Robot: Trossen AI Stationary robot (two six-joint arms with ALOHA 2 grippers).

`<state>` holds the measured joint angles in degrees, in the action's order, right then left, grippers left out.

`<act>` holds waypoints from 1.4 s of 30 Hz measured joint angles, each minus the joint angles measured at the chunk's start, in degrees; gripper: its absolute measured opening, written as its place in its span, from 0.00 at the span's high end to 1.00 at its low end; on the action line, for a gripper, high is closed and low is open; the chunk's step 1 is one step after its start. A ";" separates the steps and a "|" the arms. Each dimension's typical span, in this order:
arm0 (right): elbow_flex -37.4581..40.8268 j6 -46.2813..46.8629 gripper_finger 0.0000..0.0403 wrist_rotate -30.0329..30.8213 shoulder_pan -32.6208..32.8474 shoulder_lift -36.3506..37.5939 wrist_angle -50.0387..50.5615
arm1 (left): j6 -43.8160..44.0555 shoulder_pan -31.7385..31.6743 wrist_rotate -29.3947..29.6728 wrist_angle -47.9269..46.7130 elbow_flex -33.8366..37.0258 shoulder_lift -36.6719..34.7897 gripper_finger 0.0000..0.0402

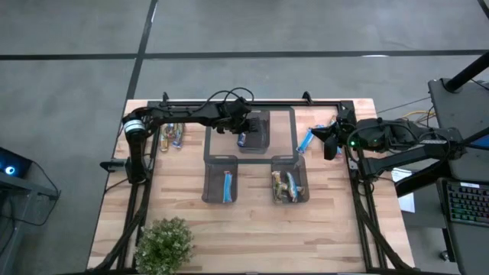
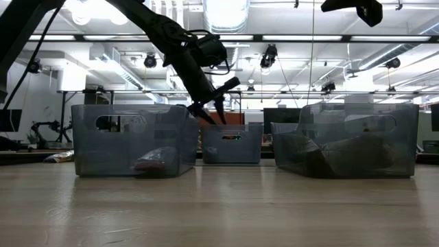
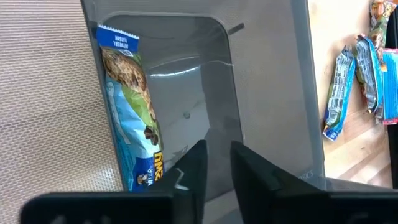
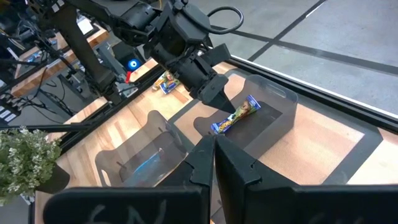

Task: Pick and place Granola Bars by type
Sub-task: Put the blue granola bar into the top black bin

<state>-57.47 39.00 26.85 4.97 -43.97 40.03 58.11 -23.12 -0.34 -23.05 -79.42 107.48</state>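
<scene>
The left hand (image 1: 246,127) hangs over the far bin (image 1: 263,145), the landmark here, its fingers nearly together with only a narrow gap and nothing between them. Inside that bin one granola bar (image 3: 132,112) in a blue and green wrapper lies flat on the bottom, against one long wall, just beside the hand's fingertips but not touched by them. The right hand (image 1: 333,142) waits beside the bin on its right, above the surface (image 1: 252,225), its fingers pressed together and empty. A blue bar (image 1: 306,139) lies on the surface between the far bin and the right hand. A small pile of bars (image 1: 173,136) lies on the surface to the bin's left. Nearer the front edge than the far bin stand two more bins: the left one (image 1: 221,182) holds a blue bar (image 1: 227,186), the right one (image 1: 290,182) several brownish bars (image 1: 286,186).
</scene>
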 joint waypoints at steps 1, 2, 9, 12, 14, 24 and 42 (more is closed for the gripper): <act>0.03 -0.05 0.98 0.03 0.00 0.00 -0.01 | -0.02 0.01 0.00 -0.01 0.00 0.00 0.90; 0.09 -0.13 0.98 0.08 0.00 0.00 -0.01 | -0.22 0.00 0.01 -0.02 0.00 0.00 0.92; 0.19 -0.13 0.98 0.11 0.00 0.00 0.04 | -2.15 -0.01 0.71 -0.97 -0.03 -0.68 1.00; 0.26 -0.10 0.98 0.13 0.00 -0.01 0.03 | -2.65 -0.01 0.85 -2.20 -0.04 -1.28 1.00; 0.26 -0.08 0.98 0.13 0.00 -0.08 0.04 | -3.36 -0.01 0.95 -2.83 -0.04 -2.32 1.00; 0.26 0.02 0.98 0.15 0.00 -0.13 0.00 | -8.67 -0.01 1.85 -2.64 -0.07 -11.36 1.00; 0.26 0.02 0.98 0.17 0.00 -0.13 -0.13 | -39.87 4.93 2.69 0.07 -0.07 -29.70 1.00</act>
<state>-57.21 39.03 27.03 4.97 -44.10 39.90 18.24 -18.20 2.35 -22.97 -79.48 77.78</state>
